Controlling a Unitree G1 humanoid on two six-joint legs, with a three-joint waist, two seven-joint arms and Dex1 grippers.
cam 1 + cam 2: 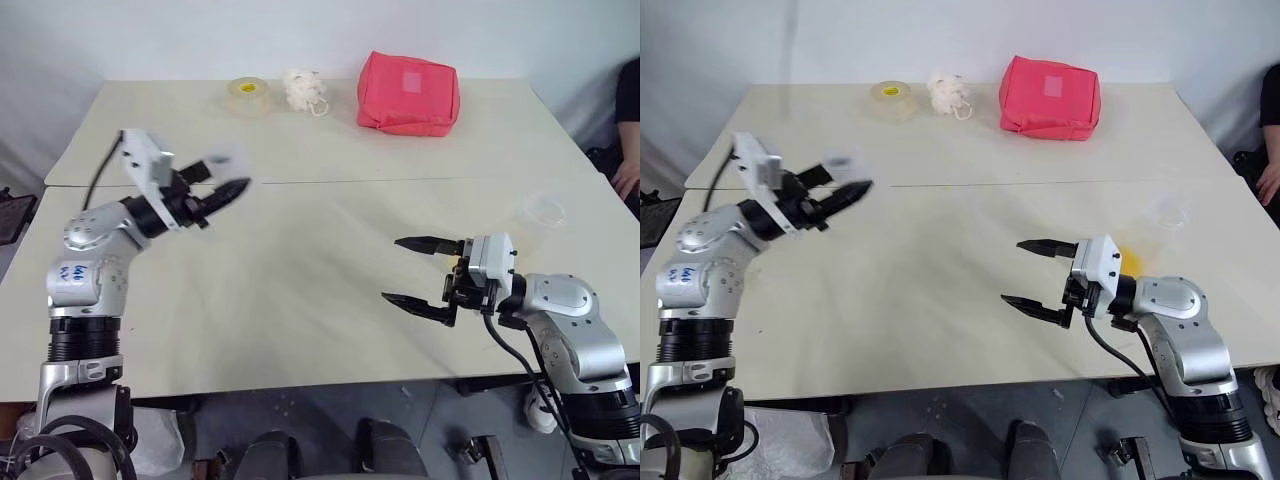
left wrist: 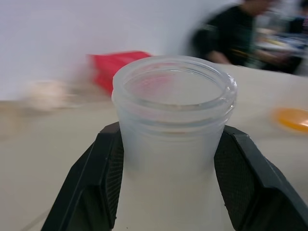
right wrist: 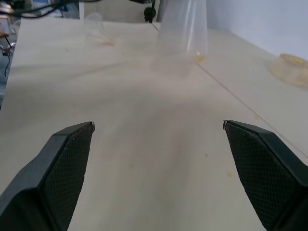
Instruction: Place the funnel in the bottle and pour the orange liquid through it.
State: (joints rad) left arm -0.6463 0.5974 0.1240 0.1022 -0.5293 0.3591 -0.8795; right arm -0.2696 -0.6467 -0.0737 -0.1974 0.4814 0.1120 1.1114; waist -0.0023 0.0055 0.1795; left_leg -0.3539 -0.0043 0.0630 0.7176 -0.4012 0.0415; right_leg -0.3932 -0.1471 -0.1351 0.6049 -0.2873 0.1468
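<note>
Gripping the bottle (image 2: pixel 175 125) by its frosted, threaded neck, the left gripper (image 1: pixel 222 186) has its ribbed black pads pressed against both sides of the translucent plastic; held that way, the wide round mouth is free to take a funnel. In the head views this gripper hangs above the near table (image 1: pixel 300 300) toward its left edge, blurred.

The right gripper (image 1: pixel 1035 272) sits low over the same table toward the right edge, pointing inward, its two black fingers spread wide with nothing between them (probably ready to fetch the funnel).

Just behind it, near the right edge, a shallow pool of orange liquid (image 1: pixel 1130 262) glows inside a clear flask (image 1: pixel 543 216), almost invisible against the cream tabletop. I cannot pick out the funnel with any certainty.

Along the far edge lie a soft red pouch (image 1: pixel 408 93), a tape roll (image 1: pixel 247 96) and a white crumpled wad (image 1: pixel 303 89).
</note>
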